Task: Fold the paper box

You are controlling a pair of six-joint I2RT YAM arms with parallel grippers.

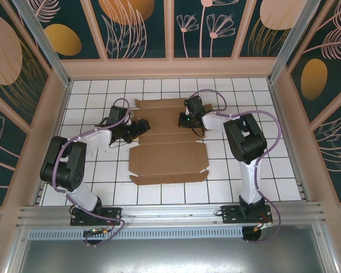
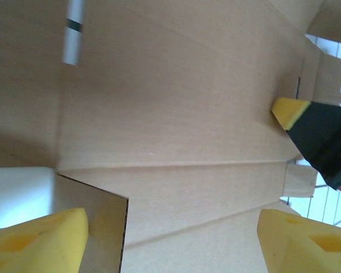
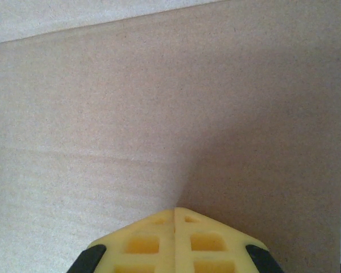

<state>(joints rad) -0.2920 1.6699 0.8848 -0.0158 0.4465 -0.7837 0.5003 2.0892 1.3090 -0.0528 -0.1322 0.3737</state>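
Note:
The paper box (image 1: 167,153) lies as a mostly flat brown cardboard sheet in the middle of the white tiled table. My left gripper (image 1: 141,127) is at the sheet's left edge, low over the cardboard (image 2: 176,102). Its jaws stand wide apart (image 2: 170,242), and a small side flap (image 2: 94,219) stands raised against the inner side of the left finger (image 2: 40,242). My right gripper (image 1: 186,120) is shut, its yellow tips (image 3: 175,211) pressed down on the far panel (image 3: 159,102) with nothing between them. The right gripper's tip (image 2: 290,111) also shows across the sheet.
White tiled table (image 1: 96,102) runs all around the sheet. Pink-framed patterned walls (image 1: 170,65) close the back and both sides. A metal rail (image 1: 170,213) with both arm bases crosses the near edge. A strip of white tile with a dark grout line shows through a slot in the cardboard.

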